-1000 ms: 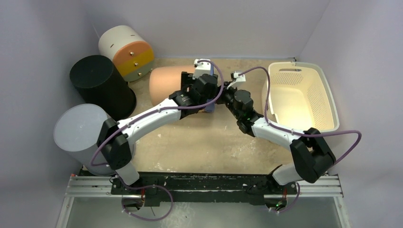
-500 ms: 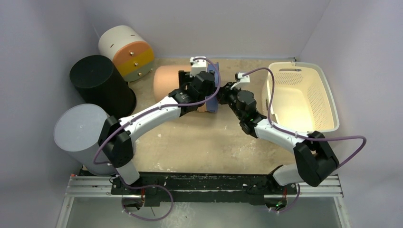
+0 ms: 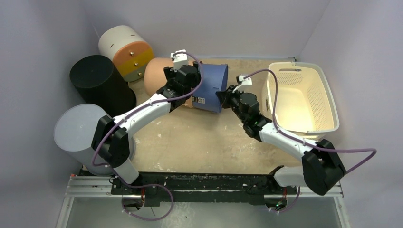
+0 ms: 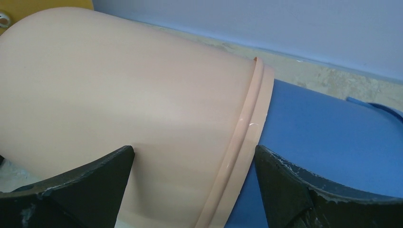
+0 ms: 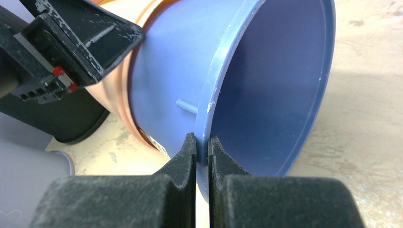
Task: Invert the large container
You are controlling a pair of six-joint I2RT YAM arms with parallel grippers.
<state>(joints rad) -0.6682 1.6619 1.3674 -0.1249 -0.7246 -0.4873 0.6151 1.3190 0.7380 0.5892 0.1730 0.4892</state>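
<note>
Blue plastic bucket (image 3: 211, 88) lies on its side at the middle back of the table (image 3: 204, 140), mouth facing the white basket (image 3: 328, 90). Its base end is seated inside a peach bucket (image 3: 154, 76), which is also on its side. The right gripper (image 5: 202, 142) is clamped on the blue rim, one finger inside the mouth and one outside (the edge nearest that arm). The left gripper (image 4: 194, 151) stands wide open, fingers either side of the peach rim; contact cannot be confirmed. A black bin (image 3: 97, 78), grey bin (image 3: 78, 130) and cream-and-orange drum (image 3: 126, 47) stand along the left side.
</note>
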